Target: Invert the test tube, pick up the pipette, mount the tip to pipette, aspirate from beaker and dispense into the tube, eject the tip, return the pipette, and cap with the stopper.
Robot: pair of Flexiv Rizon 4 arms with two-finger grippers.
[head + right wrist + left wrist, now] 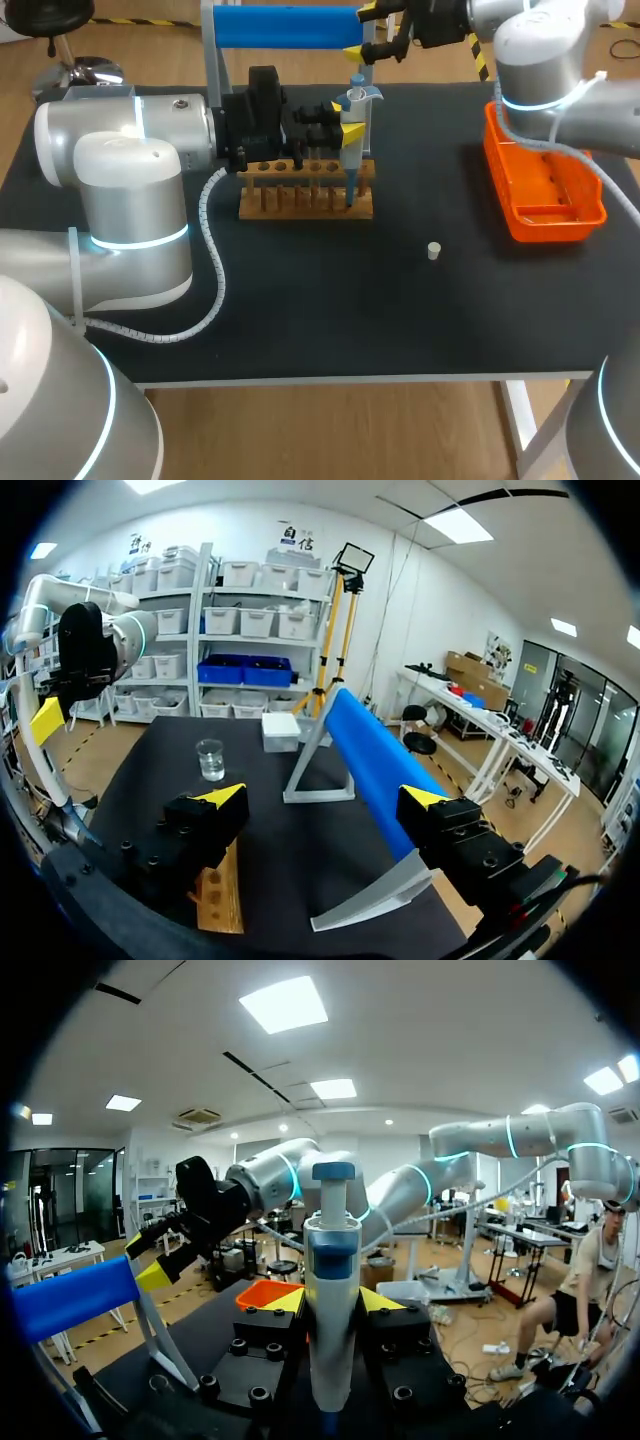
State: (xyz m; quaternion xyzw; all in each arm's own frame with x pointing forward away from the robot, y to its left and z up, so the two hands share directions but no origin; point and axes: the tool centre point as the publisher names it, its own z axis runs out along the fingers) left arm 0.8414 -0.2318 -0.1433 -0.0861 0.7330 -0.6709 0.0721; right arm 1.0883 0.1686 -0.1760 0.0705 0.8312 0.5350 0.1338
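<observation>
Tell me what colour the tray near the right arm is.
The tray is orange, seen best in the head view.

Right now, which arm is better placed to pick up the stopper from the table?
Right, probably. The right jaws stand open and empty, while the left jaws hold the pipette at the wooden rack; the stopper lies to the rack's right.
</observation>
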